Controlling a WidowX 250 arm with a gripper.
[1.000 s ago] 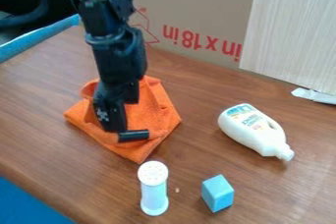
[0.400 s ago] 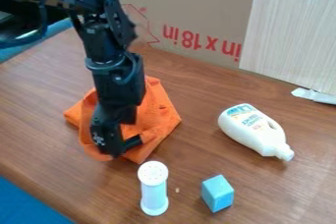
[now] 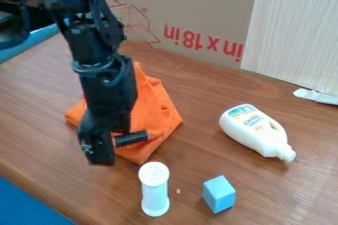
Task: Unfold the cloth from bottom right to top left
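Note:
The black gripper (image 3: pixel 113 142) hangs low at the left of the table, over the front-left part of the orange cloth (image 3: pixel 157 113). The cloth lies crumpled and partly folded, with one corner pointing toward the table's front and another sticking out left behind the gripper. Its back part stands up in a raised fold beside the gripper's right side. Much of the cloth's left half is hidden by the gripper and arm, and whether any cloth is held cannot be made out.
A white salt shaker (image 3: pixel 154 189) stands just in front of the cloth's front corner. To its right is a light blue block (image 3: pixel 218 194). A white bottle (image 3: pixel 257 131) lies at the right on the wooden table (image 3: pixel 198 93). Cardboard (image 3: pixel 185 7) stands along the back.
The gripper has moved toward the front and left. Cloth that bulged at its front-left about half a second ago no longer shows there, and the back fold stands higher.

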